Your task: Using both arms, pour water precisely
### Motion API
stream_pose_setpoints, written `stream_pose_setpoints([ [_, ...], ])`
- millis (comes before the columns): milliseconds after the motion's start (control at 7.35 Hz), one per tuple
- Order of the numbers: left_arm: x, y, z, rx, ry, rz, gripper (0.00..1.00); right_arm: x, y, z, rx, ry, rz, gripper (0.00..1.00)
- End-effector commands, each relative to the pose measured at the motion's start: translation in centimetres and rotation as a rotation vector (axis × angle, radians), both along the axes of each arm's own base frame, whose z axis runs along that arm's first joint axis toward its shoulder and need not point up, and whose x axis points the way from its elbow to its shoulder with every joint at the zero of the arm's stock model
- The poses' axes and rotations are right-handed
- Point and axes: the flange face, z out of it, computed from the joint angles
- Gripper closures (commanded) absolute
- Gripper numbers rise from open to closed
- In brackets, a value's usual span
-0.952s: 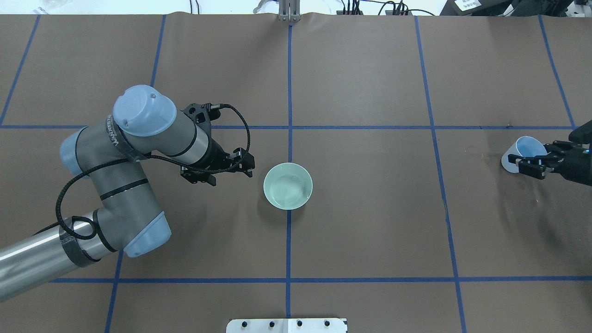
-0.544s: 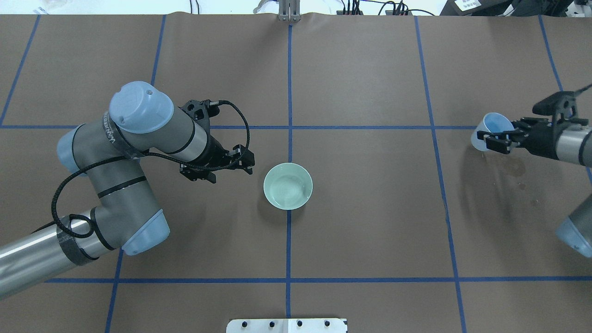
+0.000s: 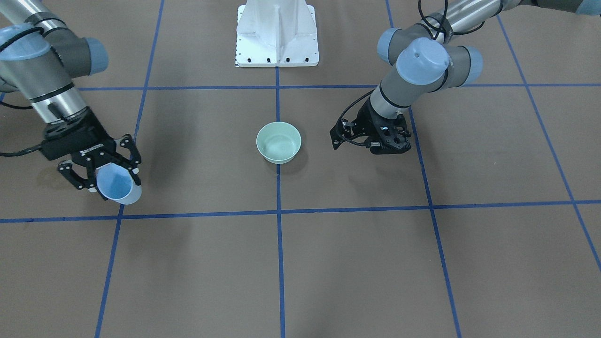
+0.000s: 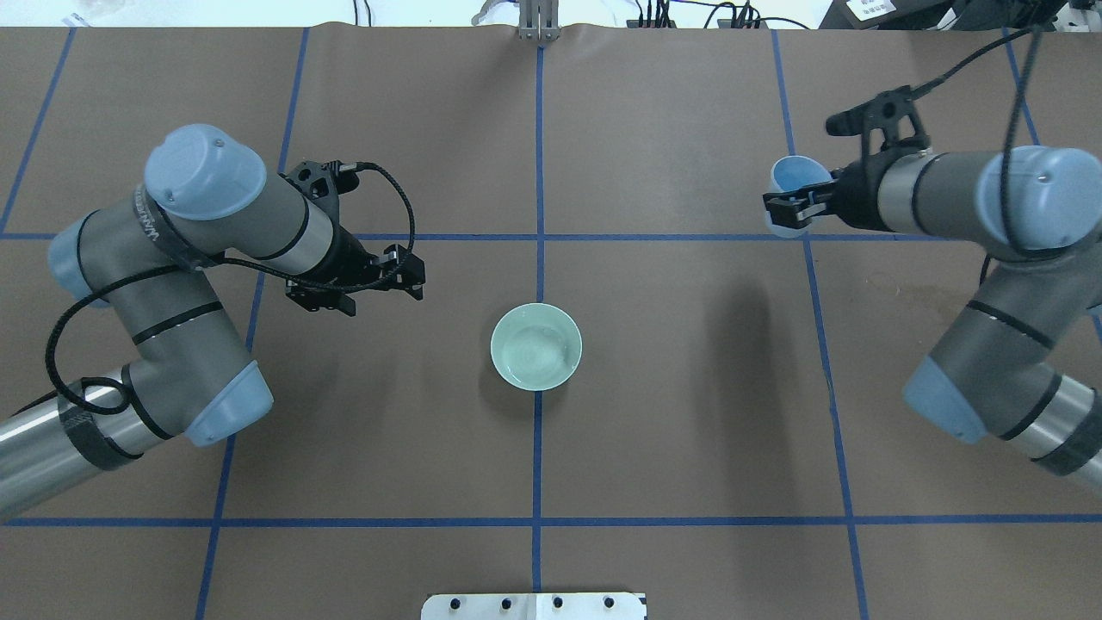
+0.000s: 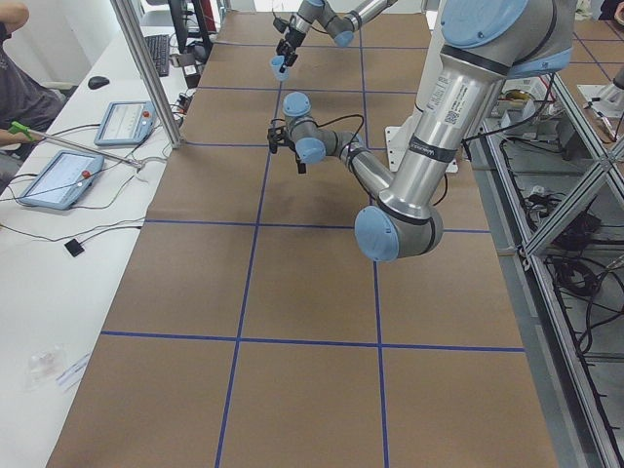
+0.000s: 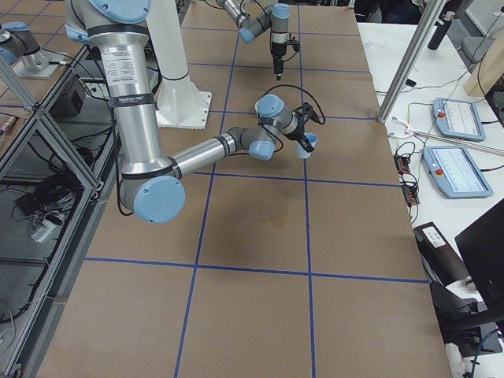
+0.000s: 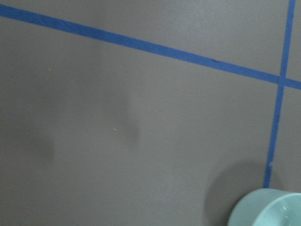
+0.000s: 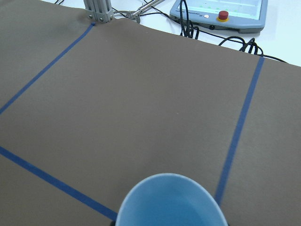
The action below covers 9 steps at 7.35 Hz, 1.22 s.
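Brown table (image 3: 422, 281), crossed by blue tape lines (image 3: 278, 263). Front view: the right gripper (image 3: 111, 174) pinches a blue cup (image 3: 117, 188), well apart from the green bowl (image 3: 278, 141); the left gripper (image 3: 368, 141) hangs near the bowl, jaws spread, empty. Overhead: faint glints suggest water (image 4: 551, 349) in the bowl; the cup's content I cannot tell. Better carry it level, then tip slowly over the bowl's centre.

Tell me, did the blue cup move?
Yes. The blue cup, held by the right claw, has travelled toward the green bowl and across the horizontal tape line.
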Motion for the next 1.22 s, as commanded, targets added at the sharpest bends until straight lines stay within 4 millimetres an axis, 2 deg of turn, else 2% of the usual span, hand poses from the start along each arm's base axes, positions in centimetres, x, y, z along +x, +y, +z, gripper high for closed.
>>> stream_pose_setpoints([
  [0,-4.7,-2.0,4.0,0.007,-0.017,0.027,0.0,-9.2,4.7,-10.4,0.007,0.161,-0.014,0.63],
  [136,-6.6,-2.7,5.5,0.024,-0.025,0.04,0.0,-11.8,6.4,-12.7,0.012,0.202,-0.032,0.63],
  [272,-7.5,-2.9,6.5,0.03,-0.035,0.043,0.0,-14.5,9.4,-12.4,0.034,0.232,-0.082,0.63],
  [408,-8.1,-3.1,7.5,0.039,-0.045,0.047,0.0,-16.3,10.9,-13.2,0.113,0.336,-0.1,0.63],
  [544,-8.8,-3.3,8.2,0.048,-0.054,0.047,0.0,-17.3,11.6,-15.2,0.173,0.433,-0.132,0.63],
  [816,-9.1,-3.5,8.7,0.044,-0.059,0.042,0.0,-18.9,12.6,-18.0,0.187,0.532,-0.179,0.64],
  [1088,-9.1,-3.5,8.7,0.042,-0.06,0.042,0.0,-20.3,12.9,-17.7,0.237,0.636,-0.22,0.65],
])
